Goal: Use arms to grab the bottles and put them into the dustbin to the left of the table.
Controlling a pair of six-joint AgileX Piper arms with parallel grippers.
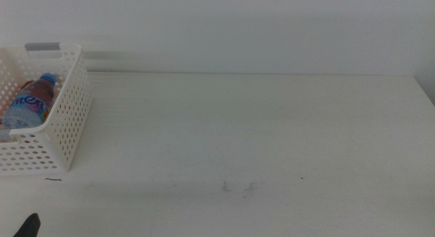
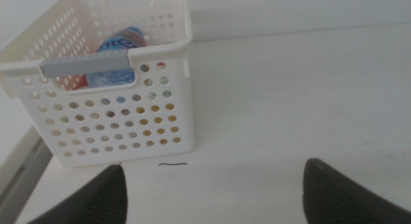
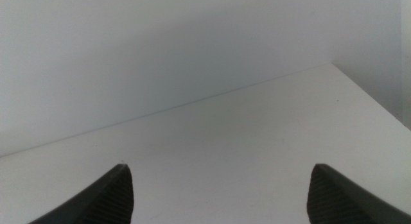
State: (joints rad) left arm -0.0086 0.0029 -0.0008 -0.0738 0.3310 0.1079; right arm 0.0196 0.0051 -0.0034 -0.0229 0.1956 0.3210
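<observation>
The white perforated dustbin (image 1: 64,121) stands at the table's (image 1: 258,135) left edge. A clear water bottle with a blue cap (image 1: 30,101) lies inside it, with red and yellow showing beneath. In the left wrist view the dustbin (image 2: 109,121) holds the same bottle (image 2: 115,57). My left gripper (image 2: 215,192) is open, near the table's front left corner, short of the dustbin; a tip of it (image 1: 28,225) shows in the middle view. My right gripper (image 3: 218,192) is open over bare table, holding nothing, out of the middle view.
A grey handle strip (image 2: 83,63) sits on the dustbin's near rim. Faint dark scuff marks (image 1: 238,187) lie on the table near its front. A small dark mark (image 2: 173,164) lies just in front of the dustbin. A white wall rises behind the table.
</observation>
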